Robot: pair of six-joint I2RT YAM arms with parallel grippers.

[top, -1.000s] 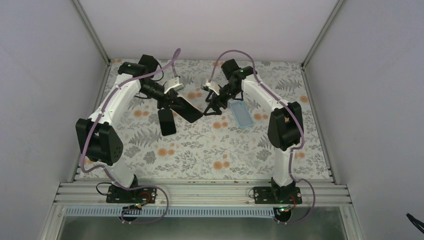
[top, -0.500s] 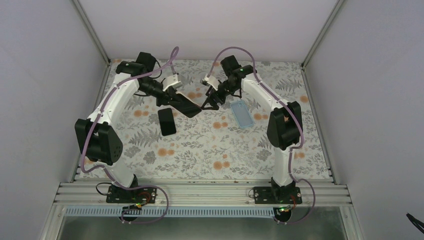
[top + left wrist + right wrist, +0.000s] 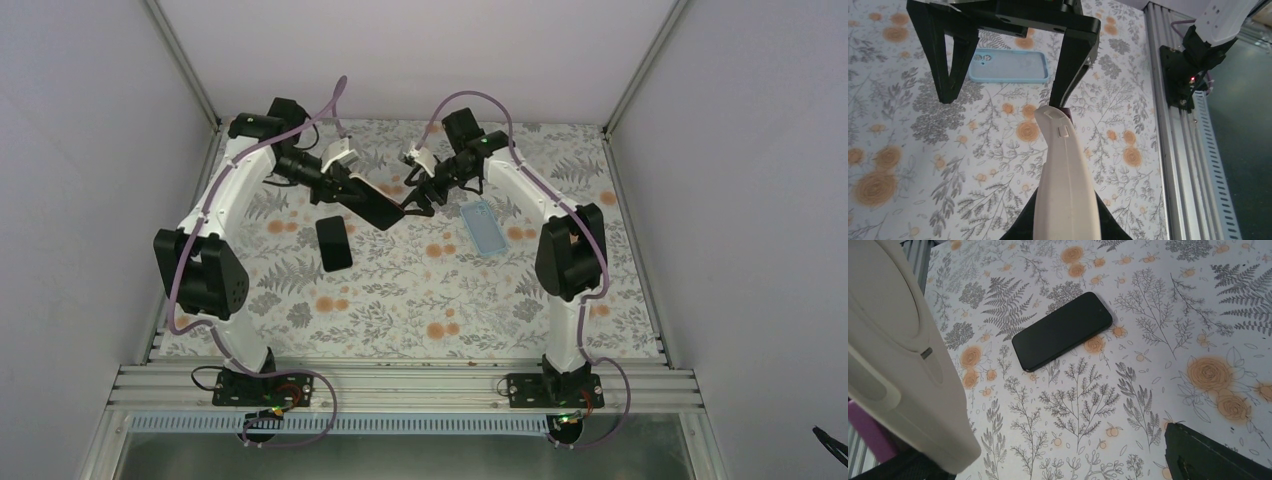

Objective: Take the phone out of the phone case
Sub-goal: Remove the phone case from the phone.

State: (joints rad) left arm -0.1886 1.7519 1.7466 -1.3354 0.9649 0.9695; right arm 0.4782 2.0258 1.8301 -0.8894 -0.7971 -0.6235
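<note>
My left gripper (image 3: pixel 352 190) is shut on a cream phone case (image 3: pixel 1065 170), held above the table. From above its dark face (image 3: pixel 378 208) shows, which is the screen of the phone inside. A purple edge of the phone (image 3: pixel 868 435) peeks out under the case (image 3: pixel 898 355). My right gripper (image 3: pixel 414 198) is open at the free end of the case. One of its fingers (image 3: pixel 1075 60) is close to the case tip and the other finger (image 3: pixel 948 65) stands well off. Nothing lies between its jaws in the right wrist view (image 3: pixel 1048 457).
A bare black phone (image 3: pixel 334 243) (image 3: pixel 1062 331) lies flat on the floral tablecloth left of centre. An empty light blue case (image 3: pixel 484 226) (image 3: pixel 1008 66) lies under the right forearm. White walls close in the left, right and back sides.
The left gripper has carried the cased phone up and toward the back. The right gripper followed beside its free end and opened slightly wider. The black phone and blue case stayed put.
</note>
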